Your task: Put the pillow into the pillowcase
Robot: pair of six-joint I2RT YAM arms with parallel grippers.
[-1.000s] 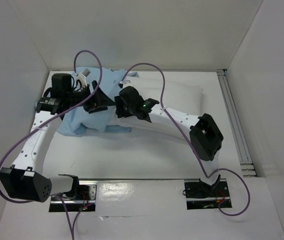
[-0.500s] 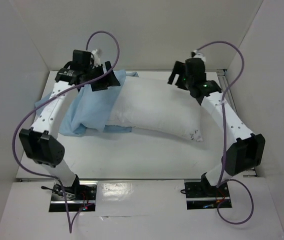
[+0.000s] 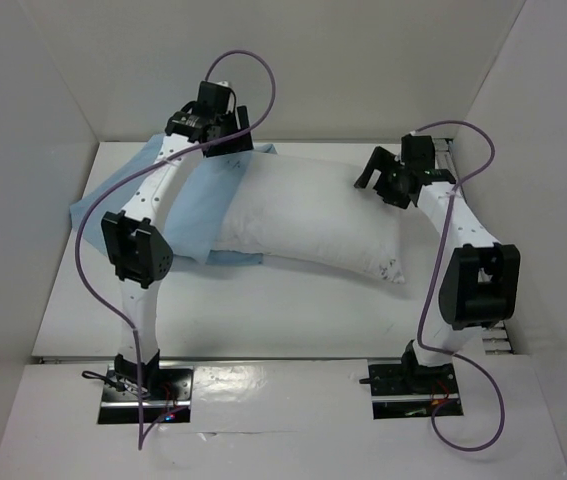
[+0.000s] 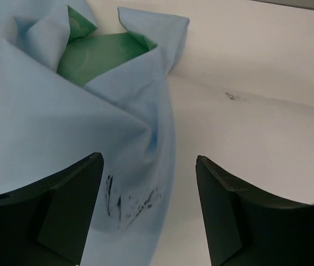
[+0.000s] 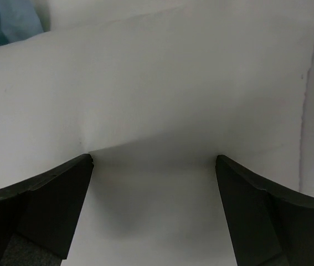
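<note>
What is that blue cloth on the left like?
The pillowcase is a thin, floppy cloth, light blue outside with a green lining showing in its folds. It lies crumpled on the left of the table, with dark scribbled marks near one edge. The left end of the white pillow appears tucked into it. The open left pincer hovers over its far edge, gripping nothing.

Nothing legible to report here. The pillowcase (image 4: 62, 127) carries dark scribbles (image 4: 129, 202) on its light blue face, but they form no letter or number that I can make out. Over on the pillow (image 3: 313, 215), tiny dark specks (image 3: 387, 268) sit by its near right corner, too small to read.
</note>
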